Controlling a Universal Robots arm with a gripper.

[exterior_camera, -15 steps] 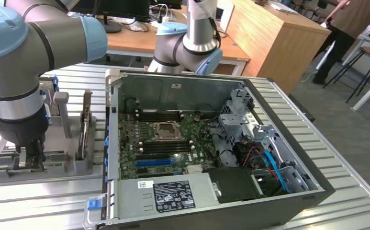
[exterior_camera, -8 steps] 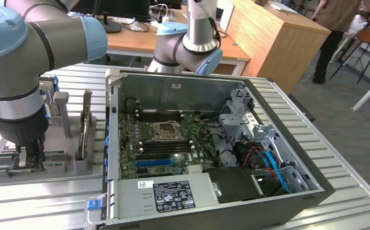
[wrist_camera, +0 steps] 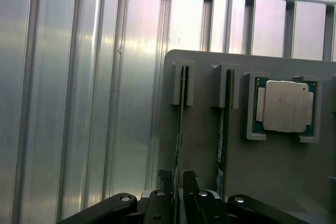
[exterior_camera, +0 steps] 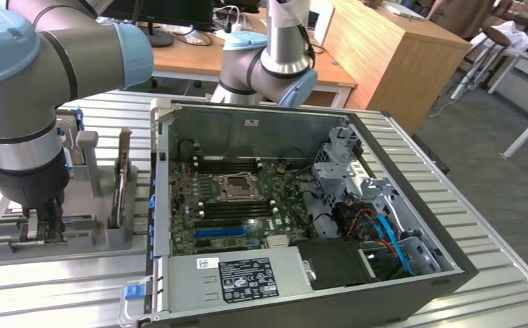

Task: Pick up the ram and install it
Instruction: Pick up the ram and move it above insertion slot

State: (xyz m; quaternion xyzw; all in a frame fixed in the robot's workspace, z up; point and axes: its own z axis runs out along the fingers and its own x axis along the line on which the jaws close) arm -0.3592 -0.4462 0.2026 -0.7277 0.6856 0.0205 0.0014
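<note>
Ram stands on edge in the gray holder's outermost slot, along its edge, so your gripper can straddle it. Jaws apart, one each side, no firm grip evident. Second stick in next slot, processor chip pocketed beyond

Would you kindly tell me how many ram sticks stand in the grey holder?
2. The first ram stick stands in the slot at the pincer; the second ram stick stands in the neighbouring slot, nearer the processor chip. More may lie out of frame.
</note>
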